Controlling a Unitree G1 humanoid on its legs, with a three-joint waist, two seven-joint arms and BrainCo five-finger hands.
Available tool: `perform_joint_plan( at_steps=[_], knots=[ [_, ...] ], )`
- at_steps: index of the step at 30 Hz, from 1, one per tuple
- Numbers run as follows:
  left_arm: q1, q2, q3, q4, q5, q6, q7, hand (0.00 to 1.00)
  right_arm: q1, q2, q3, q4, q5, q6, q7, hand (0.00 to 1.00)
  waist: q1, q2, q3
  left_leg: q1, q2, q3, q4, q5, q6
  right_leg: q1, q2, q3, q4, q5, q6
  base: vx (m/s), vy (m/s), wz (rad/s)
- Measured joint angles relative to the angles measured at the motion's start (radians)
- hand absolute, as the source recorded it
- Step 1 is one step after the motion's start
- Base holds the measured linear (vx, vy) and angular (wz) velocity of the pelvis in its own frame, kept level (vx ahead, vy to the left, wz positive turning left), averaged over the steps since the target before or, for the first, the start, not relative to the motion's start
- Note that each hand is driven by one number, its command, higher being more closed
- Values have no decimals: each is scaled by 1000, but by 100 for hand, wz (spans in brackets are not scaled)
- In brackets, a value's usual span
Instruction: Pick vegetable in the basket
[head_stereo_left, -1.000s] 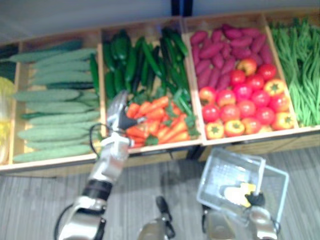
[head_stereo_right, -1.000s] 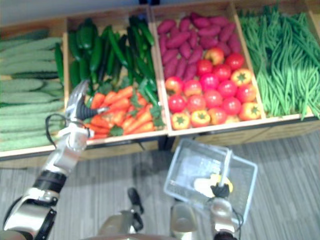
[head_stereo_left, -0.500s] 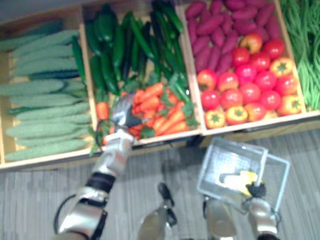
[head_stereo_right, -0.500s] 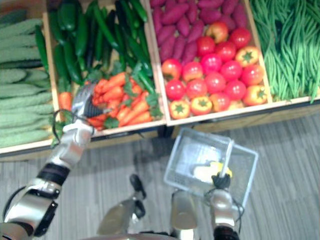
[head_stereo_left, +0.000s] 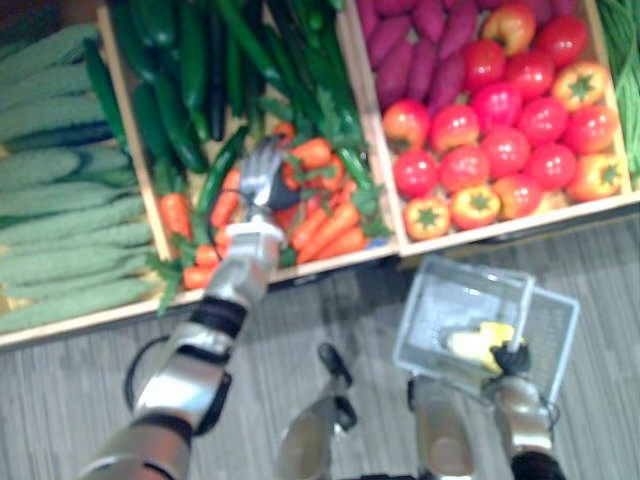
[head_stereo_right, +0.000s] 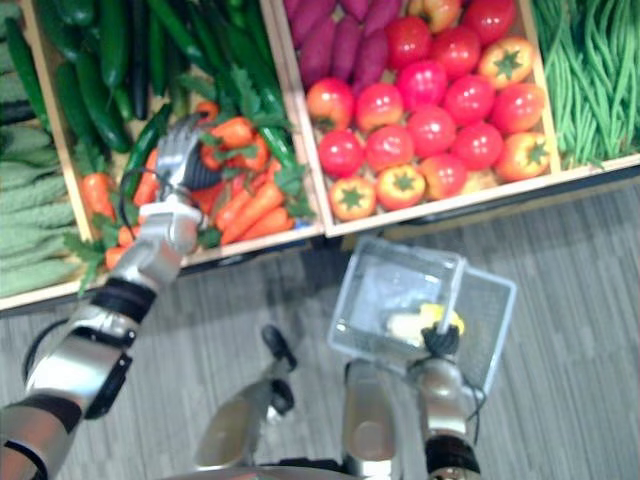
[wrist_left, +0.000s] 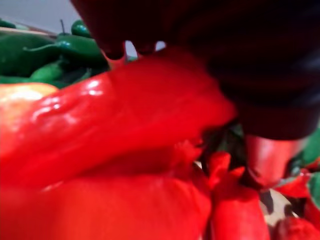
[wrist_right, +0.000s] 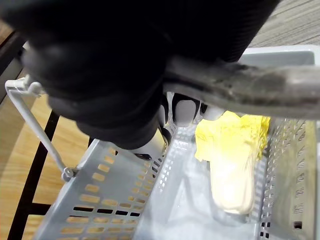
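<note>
Left hand (head_stereo_left: 262, 182) down on carrots (head_stereo_left: 325, 225), centre-left of frame; grip state: cannot tell. Right hand (head_stereo_left: 512, 362) clamped on handle (wrist_right: 250, 86) of basket (head_stereo_left: 430, 305), lower right. Suggest: isolate one carrot, wrap mid-body, lift straight up, clear crate (head_stereo_left: 330, 265) lip before swinging to basket.

Carrots (head_stereo_left: 325, 228) between cucumbers (head_stereo_left: 70, 240), left, and tomatoes (head_stereo_left: 500, 150), right — basket (head_stereo_left: 440, 298) before tomatoes, cabbage (head_stereo_left: 472, 346) inside.

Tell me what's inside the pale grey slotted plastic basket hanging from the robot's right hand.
A pale yellow leafy vegetable lies in the basket. The right hand, curled round the handle, covers part of the floor, so anything there is hidden.
</note>
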Motion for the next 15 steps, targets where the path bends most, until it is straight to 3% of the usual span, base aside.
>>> perform_joint_plan(
  at_steps=[4, 15],
  knots=[
    [-61, -12, 25, 24, 27, 32, 4, 100, -16, 3, 33, -13, 3, 0, -1, 100, 1, -2, 3, -23, -1, 21, 0, 0, 0, -29, -2, 14, 1, 9, 6, 51, -1, -7],
    [-76, -44, 21, 49, 82, 57, -5, 100, 39, 23, 35, -78, 10, -7, -2, 100, 2, -2, 3, 25, 6, 18, 0, -12, -14, 33, -8, -18, -2, 9, 7, 80, -13, 4]
  ],
)
